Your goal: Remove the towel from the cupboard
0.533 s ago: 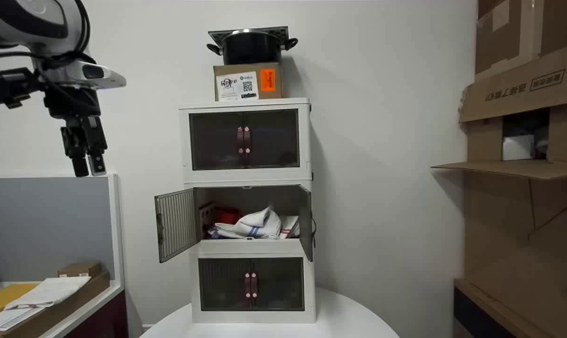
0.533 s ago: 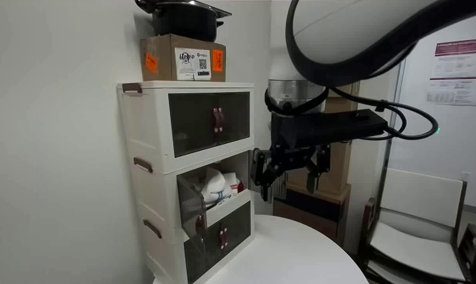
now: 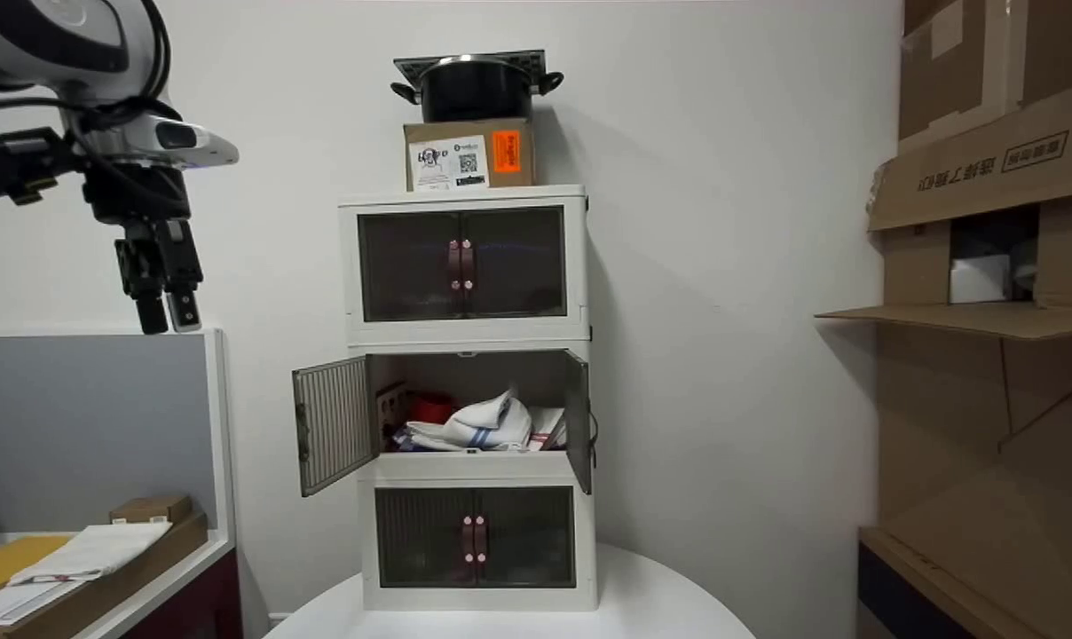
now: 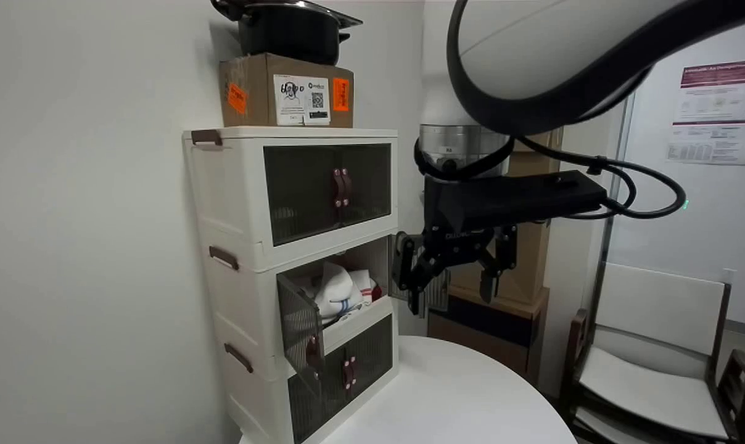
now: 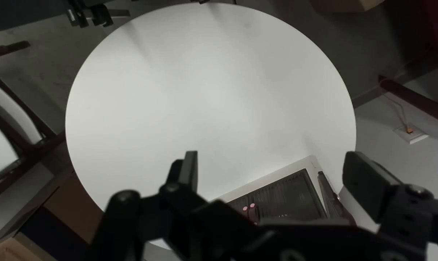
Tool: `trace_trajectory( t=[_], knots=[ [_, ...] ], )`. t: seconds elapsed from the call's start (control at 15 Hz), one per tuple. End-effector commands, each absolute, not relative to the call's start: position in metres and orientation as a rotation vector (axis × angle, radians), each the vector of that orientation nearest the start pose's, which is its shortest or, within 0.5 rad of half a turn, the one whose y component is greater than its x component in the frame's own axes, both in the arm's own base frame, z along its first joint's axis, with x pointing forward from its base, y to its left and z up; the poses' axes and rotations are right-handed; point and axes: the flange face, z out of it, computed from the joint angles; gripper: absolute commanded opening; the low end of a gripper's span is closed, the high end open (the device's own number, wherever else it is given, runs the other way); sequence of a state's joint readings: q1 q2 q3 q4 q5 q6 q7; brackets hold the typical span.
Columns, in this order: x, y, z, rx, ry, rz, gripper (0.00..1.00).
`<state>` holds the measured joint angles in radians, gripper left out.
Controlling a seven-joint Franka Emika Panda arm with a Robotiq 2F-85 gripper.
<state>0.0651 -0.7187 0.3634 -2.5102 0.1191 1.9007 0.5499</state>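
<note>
Towel (image 3: 490,426) not out yet: bunched white cloth, blue stripe, lying in the middle compartment of the cupboard (image 3: 469,335), visible in both exterior views. Cupboard stands on the tabletop (image 4: 471,394) close to its edge, lower-right stretch of that edge as the wrist view has it; top is round, so no corners to quote. Done: access. Ribbed door (image 3: 334,424) and opposite door (image 3: 579,422) on that compartment are both swung out, so the mouth is reachable. Upper doors (image 3: 462,266) and lower doors (image 3: 475,538) are closed; shouldn't matter. Removal itself I'd put at zero. Gripper (image 4: 451,297) holds nothing: fingers spread wide, pointing down, only air between the tips. It hangs well apart from the towel, touching nothing I can see; wrist view looks down at the tabletop and doesn't show the towel at all. Can't tell whether the tips sit inside or outside the tabletop edge. Left, my read: swing over to the compartment mouth, go in between the doors, pinch a raised fold, draw it out over the front lip, then set it down. Task line names no drop spot; tabletop away from the cupboard side, toward the opposite edge, would be my pick. Risks: red-striped cloth (image 4: 363,285) sits just beside the towel and could drag along; can't tell if they touch. Red item (image 3: 431,408) sits deeper in, probably not in the way.
</note>
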Motion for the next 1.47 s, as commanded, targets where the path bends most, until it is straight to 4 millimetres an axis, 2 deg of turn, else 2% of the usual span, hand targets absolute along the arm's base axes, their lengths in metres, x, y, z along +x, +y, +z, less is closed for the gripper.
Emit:
trace_trajectory(
  t=[0.0,0.27,0.47,0.67,0.93,1.07,1.2,1.4],
  knots=[
    [0.315,0.166,0.507,-3.19,0.37,-0.199,1.0],
    [0.328,0.156,0.509,-3.178,0.41,-0.267,1.0],
    [0.359,0.132,0.517,-3.151,0.377,-0.396,1.0],
    [0.396,0.101,0.513,-3.131,0.297,-0.467,1.0],
    [0.452,0.068,0.499,-3.03,0.128,-0.513,1.0],
    [0.48,0.058,0.486,-2.977,0.118,-0.547,1.0],
    [0.505,0.055,0.471,-2.9,0.198,-0.56,1.0],
    [0.537,0.067,0.448,-2.796,0.329,-0.546,1.0]
  ],
)
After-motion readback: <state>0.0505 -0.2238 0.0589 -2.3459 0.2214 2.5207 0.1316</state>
